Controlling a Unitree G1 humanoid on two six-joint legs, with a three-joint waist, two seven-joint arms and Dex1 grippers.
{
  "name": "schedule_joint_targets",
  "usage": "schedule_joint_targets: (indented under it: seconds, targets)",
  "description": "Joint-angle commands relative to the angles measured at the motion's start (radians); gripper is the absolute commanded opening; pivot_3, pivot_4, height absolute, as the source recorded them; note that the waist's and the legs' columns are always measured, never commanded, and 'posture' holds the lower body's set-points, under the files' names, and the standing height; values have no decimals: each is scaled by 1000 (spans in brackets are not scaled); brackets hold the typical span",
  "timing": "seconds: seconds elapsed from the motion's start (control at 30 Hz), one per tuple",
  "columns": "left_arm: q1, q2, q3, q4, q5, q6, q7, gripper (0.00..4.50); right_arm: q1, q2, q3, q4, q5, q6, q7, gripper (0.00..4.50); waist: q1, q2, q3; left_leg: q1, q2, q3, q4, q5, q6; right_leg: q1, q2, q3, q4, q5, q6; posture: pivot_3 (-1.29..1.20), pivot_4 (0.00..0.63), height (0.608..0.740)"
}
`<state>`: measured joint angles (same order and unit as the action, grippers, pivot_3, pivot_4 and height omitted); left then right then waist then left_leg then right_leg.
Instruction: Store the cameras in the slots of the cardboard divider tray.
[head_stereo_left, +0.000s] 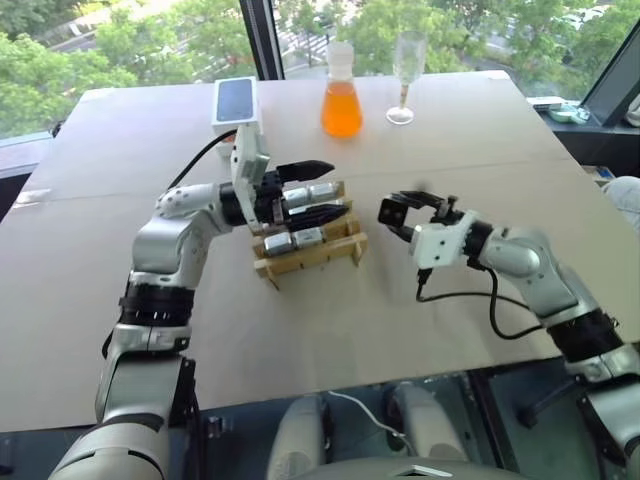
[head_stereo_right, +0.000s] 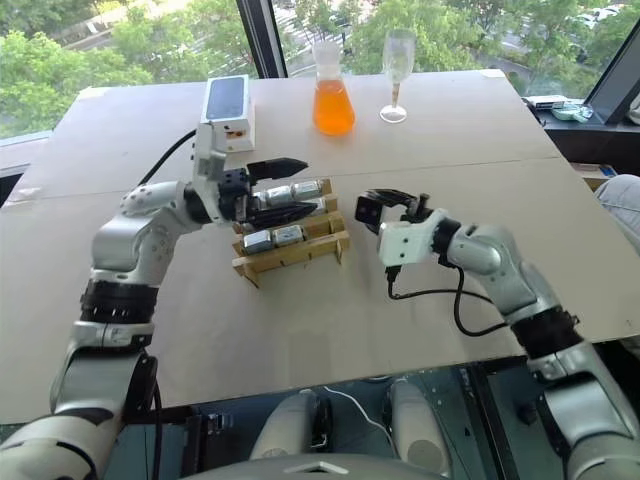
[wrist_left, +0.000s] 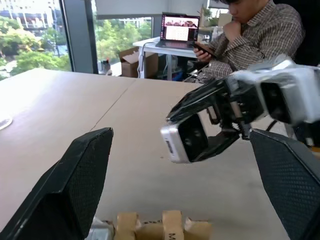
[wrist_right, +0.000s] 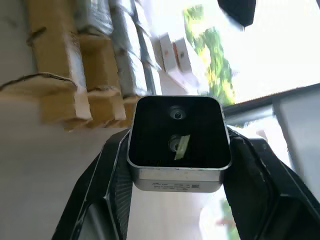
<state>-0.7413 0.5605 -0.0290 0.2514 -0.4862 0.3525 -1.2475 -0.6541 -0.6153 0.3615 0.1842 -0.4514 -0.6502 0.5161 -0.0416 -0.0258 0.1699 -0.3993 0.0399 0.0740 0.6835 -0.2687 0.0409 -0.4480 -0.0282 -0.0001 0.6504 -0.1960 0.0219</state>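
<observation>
A camera (wrist_right: 176, 142) is held by the right end effector (head_stereo_left: 398, 212), just right of the cardboard divider tray (head_stereo_left: 310, 255) mid-counter; the left end effector (head_stereo_left: 312, 190), wide, hovers over it.

An office: a seated person (wrist_left: 260, 35) by a desk with an open laptop (wrist_left: 179, 30), cardboard boxes (wrist_left: 134, 62), and tall windows (head_stereo_left: 130, 40) over trees.

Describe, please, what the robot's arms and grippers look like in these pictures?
Both arms are silver-grey shells with black joint bands. Each wrist carries a white camera block. The left gripper and right gripper each have two black textured fingers. Black cables loop from both wrists.
</observation>
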Motion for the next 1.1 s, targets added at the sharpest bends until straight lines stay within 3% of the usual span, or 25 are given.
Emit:
schedule_joint_targets:
  seconds: [0.03, 0.27, 0.5, 0.63, 0.87, 1.1]
  targets:
    - [-49, 12, -39, 38, 54, -40, -56, 4500, -107, -5, 36, 41, -117, -163, -65, 1974, 0, 0, 0, 0, 0, 0, 0, 0, 0, 0, 0, 0, 0, 0, -1, 0, 150, 740]
    - [-60, 27, -77, 38, 83, -9, -129, 4500, -218, 43, 105, 125, -260, -262, -127, 1974, 5, -1, 1, -3, 0, 1, 0, 0, 0, -1, -1, 0, -4, 2, -3, 0, 150, 740]
    - [-46, 44, -103, 42, 106, -14, -193, 4500, -228, 80, 139, 162, -326, -308, -180, 1974, 9, -1, 1, -4, 0, 1, 0, 0, 0, -1, -1, 0, -4, 2, -3, 0, 150, 740]
    - [-46, 48, -118, 55, 137, -29, -206, 3317, -237, 92, 150, 211, -380, -316, -237, 1974, 8, -1, 1, -4, 0, 1, 1, 0, 0, -1, -1, 0, -4, 2, -3, 0, 150, 740]
    - [-26, 69, -151, 38, 161, -26, -256, 651, -259, 67, 134, 266, -406, -337, -321, 1974, 6, -1, 1, -3, 0, 1, 1, 0, 0, -1, -1, 0, -3, 2, -3, 0, 150, 740]
    - [-39, 49, -135, 74, 186, -58, -203, 659, -258, 48, 119, 204, -328, -332, -261, 1974, 6, -1, 1, -3, 0, 1, 1, 0, 0, -1, -1, 0, -3, 2, -3, 0, 150, 740]
